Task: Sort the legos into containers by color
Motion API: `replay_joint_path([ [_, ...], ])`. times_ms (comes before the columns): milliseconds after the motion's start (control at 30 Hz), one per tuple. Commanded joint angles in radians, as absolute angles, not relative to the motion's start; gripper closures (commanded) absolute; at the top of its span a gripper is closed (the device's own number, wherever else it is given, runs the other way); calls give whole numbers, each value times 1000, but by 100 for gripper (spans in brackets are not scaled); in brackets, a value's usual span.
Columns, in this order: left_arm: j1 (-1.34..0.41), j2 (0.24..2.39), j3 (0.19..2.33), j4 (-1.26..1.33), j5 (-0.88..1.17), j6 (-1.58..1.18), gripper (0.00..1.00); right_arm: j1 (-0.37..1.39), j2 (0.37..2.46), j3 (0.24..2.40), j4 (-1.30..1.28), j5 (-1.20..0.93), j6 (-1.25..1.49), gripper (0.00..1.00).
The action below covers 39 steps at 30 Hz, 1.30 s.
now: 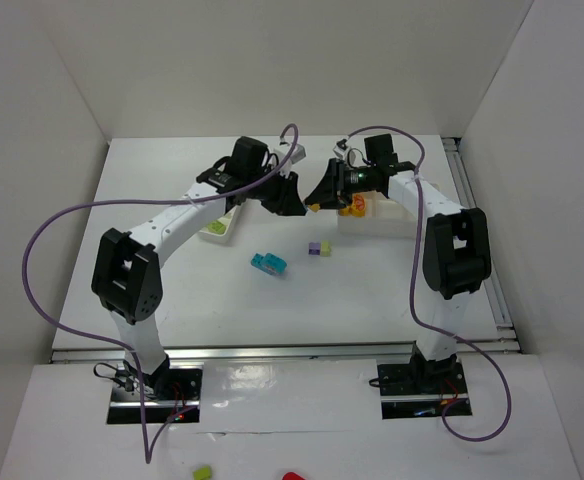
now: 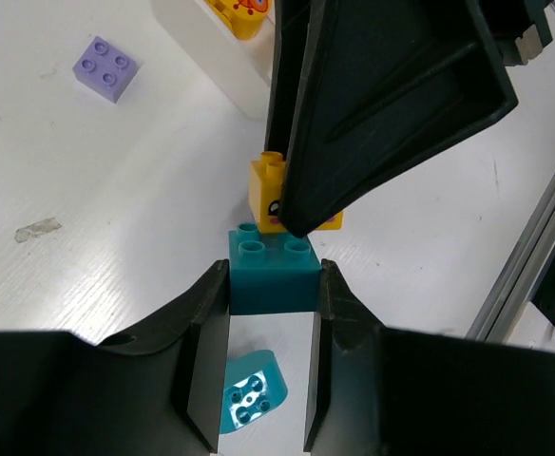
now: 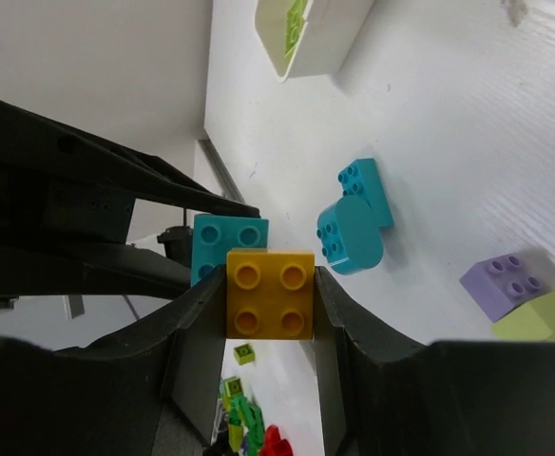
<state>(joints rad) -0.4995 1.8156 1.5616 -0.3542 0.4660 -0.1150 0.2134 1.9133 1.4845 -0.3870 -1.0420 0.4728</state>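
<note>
My left gripper (image 1: 297,200) (image 2: 273,285) is shut on a cyan brick (image 2: 273,275), held in the air over the table's middle. My right gripper (image 1: 318,200) (image 3: 270,285) faces it and is shut on a yellow brick (image 3: 270,293) (image 2: 266,195). The yellow brick sits right against the cyan brick's (image 3: 219,242) studded side; I cannot tell if they are joined. Two more cyan bricks (image 1: 269,263) (image 3: 354,218) lie together on the table. A purple brick (image 1: 315,247) (image 2: 105,68) (image 3: 501,283) lies stuck to a pale green one (image 3: 544,318).
A white tray (image 1: 220,228) (image 3: 339,38) holding pale green bricks stands under the left arm. A second white tray (image 1: 382,215) (image 2: 211,57) holding yellow and orange bricks stands under the right arm. A metal rail (image 1: 477,230) runs along the right edge. Loose bricks (image 1: 202,472) lie off the table's front.
</note>
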Motion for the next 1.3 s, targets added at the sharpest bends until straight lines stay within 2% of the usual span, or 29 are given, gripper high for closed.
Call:
replay_joint_path([
  [0, -485, 1798, 1546, -313, 480, -121, 100, 186, 1838, 1489, -420, -974, 453, 85],
  [167, -463, 1776, 1508, -313, 489, -121, 100, 115, 1787, 1535, -518, -761, 434, 85],
  [300, -443, 1776, 1508, -322, 470, -166, 100, 115, 1708, 1562, -583, -252, 448, 85],
  [367, -423, 1776, 1499, -322, 485, -189, 100, 115, 1698, 1534, -594, -91, 457, 85],
  [633, -414, 1856, 1610, -468, 430, -221, 100, 126, 1839, 1604, -604, -58, 425, 74],
  [700, -414, 1876, 1634, -508, 407, -230, 100, 135, 1870, 1629, -604, -37, 416, 47],
  [800, -414, 1899, 1661, -537, 358, -255, 100, 144, 1870, 1643, -583, -52, 393, 29],
  [833, -405, 1899, 1673, -537, 322, -271, 100, 144, 1870, 1643, -574, -61, 382, 26],
  [1033, -354, 1910, 1684, -560, 307, -293, 100, 153, 1879, 1655, -565, -71, 373, 26],
  [1267, -336, 1919, 1695, -589, 296, -284, 100, 163, 1790, 1575, -496, -57, 394, 33],
])
